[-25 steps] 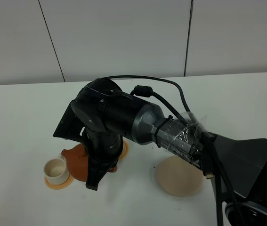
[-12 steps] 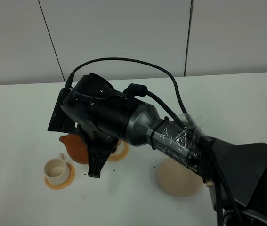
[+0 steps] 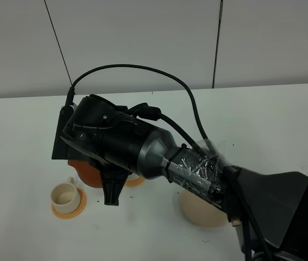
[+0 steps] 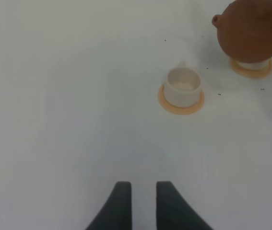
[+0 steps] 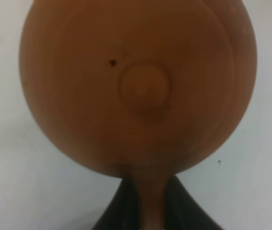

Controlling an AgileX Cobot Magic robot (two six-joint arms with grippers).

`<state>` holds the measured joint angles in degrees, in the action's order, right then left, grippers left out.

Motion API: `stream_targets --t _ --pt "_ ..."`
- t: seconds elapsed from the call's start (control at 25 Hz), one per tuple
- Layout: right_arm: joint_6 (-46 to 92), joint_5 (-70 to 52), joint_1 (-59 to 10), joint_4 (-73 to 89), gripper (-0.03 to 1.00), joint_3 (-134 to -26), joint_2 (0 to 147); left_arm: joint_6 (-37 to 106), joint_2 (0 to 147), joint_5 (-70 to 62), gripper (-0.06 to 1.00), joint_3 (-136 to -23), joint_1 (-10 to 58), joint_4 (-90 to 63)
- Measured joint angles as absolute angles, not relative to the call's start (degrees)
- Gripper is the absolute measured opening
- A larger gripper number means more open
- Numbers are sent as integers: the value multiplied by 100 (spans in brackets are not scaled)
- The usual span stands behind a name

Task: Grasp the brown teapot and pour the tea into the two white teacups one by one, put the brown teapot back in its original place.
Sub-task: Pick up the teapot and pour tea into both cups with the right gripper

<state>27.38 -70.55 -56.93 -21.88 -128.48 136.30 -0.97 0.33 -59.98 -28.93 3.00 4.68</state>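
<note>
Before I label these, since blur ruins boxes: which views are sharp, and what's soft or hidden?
Right wrist: teapot fills the frame, soft, out of focus. Left wrist: cup fairly sharp, table washed out, even light. Exterior high: sharp, but the right arm hides most of the teapot.

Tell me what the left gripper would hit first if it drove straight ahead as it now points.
Probably the bare table: the left gripper points at open tabletop, with the white teacup on its orange coaster farther on and slightly aside. Depth is unclear.
</note>
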Motion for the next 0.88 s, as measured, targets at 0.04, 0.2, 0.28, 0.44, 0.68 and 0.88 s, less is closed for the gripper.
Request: stream_targets --t 0.04,0.2,0.28,0.44,0.68,0.88 --pt "2760 -7055 -5693 -2226 9 -12848 13687 -97 33 -5998 20 -2893 300 468" --pt "2780 -7055 -5705 -2357 9 -12848 13944 -97 33 -5998 20 -2893 300 468" --pt "2788 -7055 -5750 -2427 9 -12848 13989 -97 33 -5998 20 -2893 300 468" --pt "2799 -7042 -5871 -2675 9 -12848 13986 -97 33 -5998 21 -2893 300 468" --pt "2799 -7042 -5924 -2805 9 -12848 13986 -97 33 -5998 22 -2893 300 473" --pt "2799 -7020 -5970 -2902 9 -12848 13986 -97 33 -5998 22 -2893 300 473"
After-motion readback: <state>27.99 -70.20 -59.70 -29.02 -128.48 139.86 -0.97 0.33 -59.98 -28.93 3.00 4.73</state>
